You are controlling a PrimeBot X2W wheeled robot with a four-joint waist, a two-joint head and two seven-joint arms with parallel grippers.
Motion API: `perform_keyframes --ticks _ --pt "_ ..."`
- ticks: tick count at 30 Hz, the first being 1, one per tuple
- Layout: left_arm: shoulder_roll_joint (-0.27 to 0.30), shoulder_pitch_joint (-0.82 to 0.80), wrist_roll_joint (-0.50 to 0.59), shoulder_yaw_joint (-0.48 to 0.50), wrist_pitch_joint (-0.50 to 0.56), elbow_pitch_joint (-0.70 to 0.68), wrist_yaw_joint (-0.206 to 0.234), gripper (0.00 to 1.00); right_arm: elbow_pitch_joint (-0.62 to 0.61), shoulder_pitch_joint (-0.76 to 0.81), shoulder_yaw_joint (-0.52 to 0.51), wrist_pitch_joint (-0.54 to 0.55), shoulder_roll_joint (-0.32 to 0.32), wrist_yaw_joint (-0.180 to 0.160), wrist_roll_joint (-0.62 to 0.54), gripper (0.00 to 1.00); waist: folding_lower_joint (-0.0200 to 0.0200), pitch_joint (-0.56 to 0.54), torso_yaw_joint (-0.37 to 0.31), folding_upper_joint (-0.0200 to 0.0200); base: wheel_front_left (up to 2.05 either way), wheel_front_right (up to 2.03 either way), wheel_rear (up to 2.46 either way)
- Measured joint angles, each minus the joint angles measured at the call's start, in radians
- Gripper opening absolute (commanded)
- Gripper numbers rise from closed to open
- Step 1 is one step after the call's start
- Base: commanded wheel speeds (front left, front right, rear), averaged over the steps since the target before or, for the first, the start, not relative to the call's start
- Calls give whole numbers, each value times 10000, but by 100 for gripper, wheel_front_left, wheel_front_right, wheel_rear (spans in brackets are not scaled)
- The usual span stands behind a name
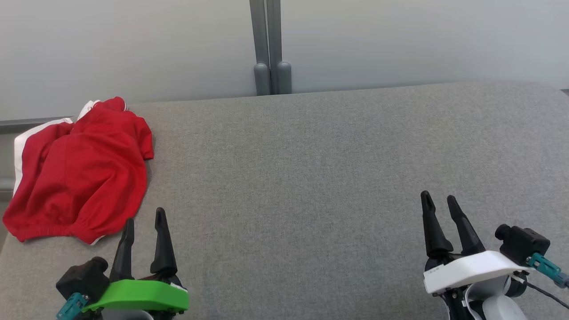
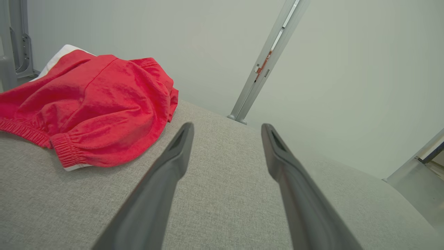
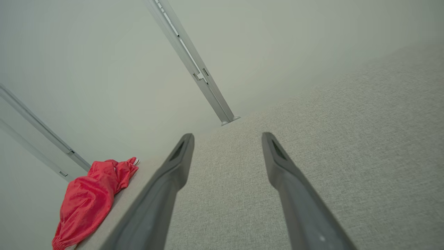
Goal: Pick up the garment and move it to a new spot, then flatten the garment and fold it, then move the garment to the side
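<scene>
Noting the start state: neither hand touches the cloth. The red garment (image 1: 80,178), with white trim along one edge, lies crumpled at the far-left corner of the grey tabletop (image 1: 311,178), and part of it seems to lap over the left edge. Possibly shorts; bunched as it is, I cannot tell.

The left hand (image 1: 144,214) hovers just beside the garment's near elastic hem, fingers spread, nothing between them. The right hand (image 1: 438,195) is well apart on the right side, also spread wide and empty.

Step in hand, by my reading: the first pick-up, not yet begun. The next move calls for the left hand to reach forward and left onto a raised fold, close on it, lift, and carry it toward the bare centre, where there is room for flattening. The right hand is likely needed for the spreading.
</scene>
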Motion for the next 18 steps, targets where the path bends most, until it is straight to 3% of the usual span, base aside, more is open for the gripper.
perform_keyframes --ticks 18 --pt "13 139 1519 -173 -370 389 36 100 128 6 226 -374 -12 2 -1574 100 0 -37 0 -1 0 0 0"
